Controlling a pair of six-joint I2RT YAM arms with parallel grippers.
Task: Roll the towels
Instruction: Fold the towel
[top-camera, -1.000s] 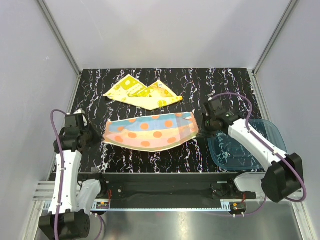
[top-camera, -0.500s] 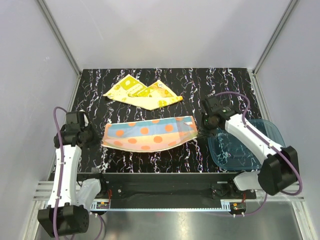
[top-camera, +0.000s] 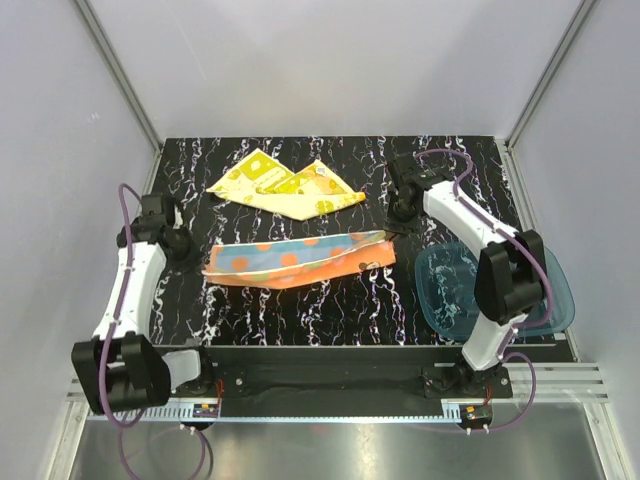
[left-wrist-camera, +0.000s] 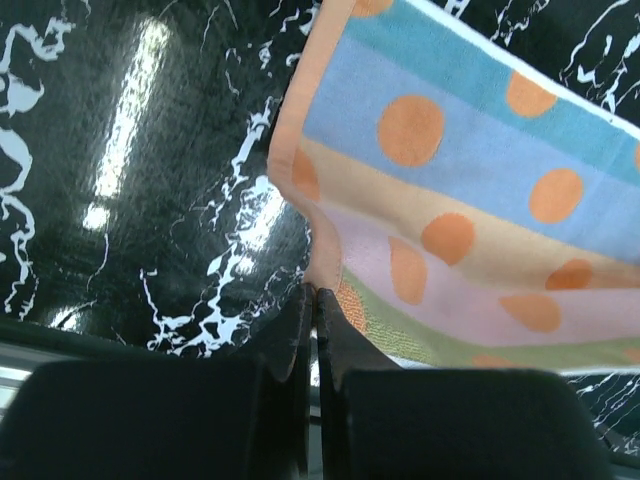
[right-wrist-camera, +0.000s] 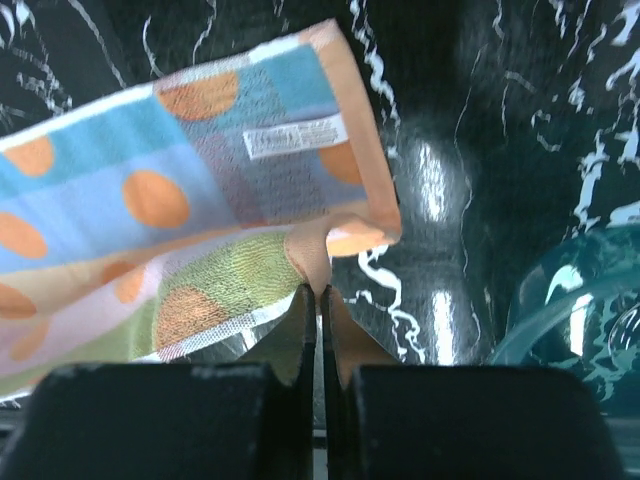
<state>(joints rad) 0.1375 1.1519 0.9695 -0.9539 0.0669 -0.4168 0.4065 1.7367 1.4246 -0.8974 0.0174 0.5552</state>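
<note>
Pinching opposite ends of orange towel (top-camera: 295, 262) in clamped left claw (left-wrist-camera: 312, 296) and right claw (right-wrist-camera: 318, 293), likely to fold before rolling.

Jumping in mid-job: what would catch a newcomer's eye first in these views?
The orange polka-dot towel at the centre of the top view, strung between both arms. The left gripper and the right gripper are each shut on one end of it. Behind it the yellow towel lies loosely folded with nothing touching it, and a translucent blue tray sits at the right.
</note>
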